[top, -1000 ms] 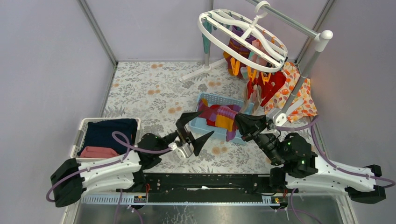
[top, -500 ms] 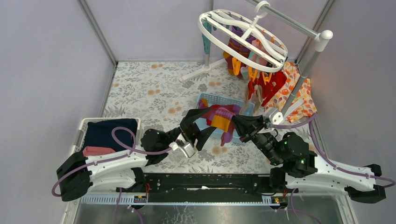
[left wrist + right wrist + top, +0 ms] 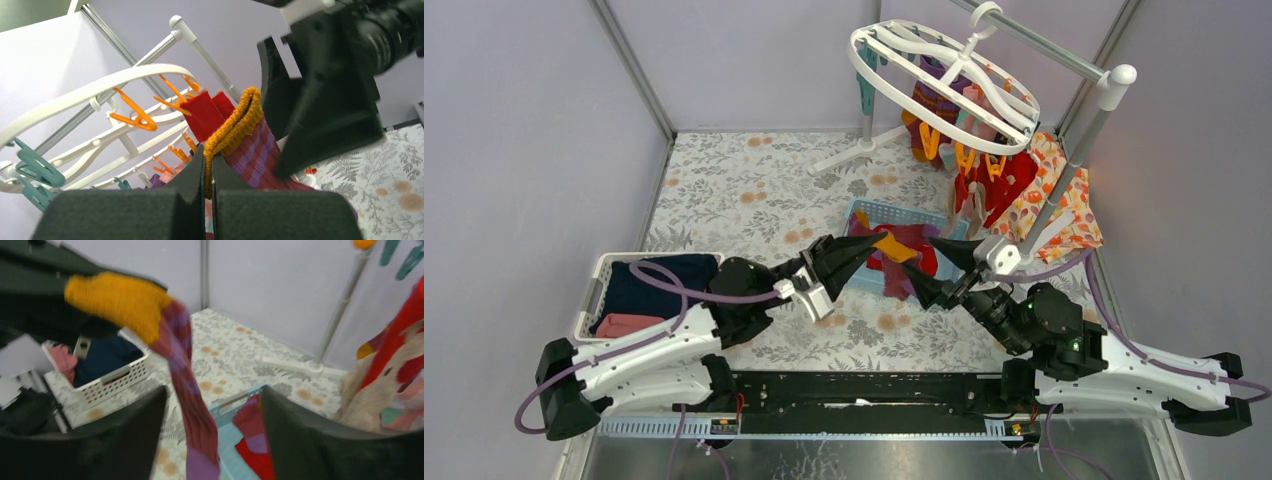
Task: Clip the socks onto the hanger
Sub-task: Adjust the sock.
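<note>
Our left gripper (image 3: 208,167) is pressed together on the mustard cuff of a maroon-and-purple striped sock (image 3: 252,145). It grips the top edge, so the leg dangles free over the blue basket (image 3: 894,209), straight ahead at 12 o'clock. Our right gripper (image 3: 212,392) stands spread, one finger on each side of the hanging leg and touching neither. We judge it is placed there to take or steady the fabric. The hanger (image 3: 100,91) hangs toward 1 o'clock with red socks (image 3: 999,185) pinned to it, and some orange clips (image 3: 131,112) are free for this one.
</note>
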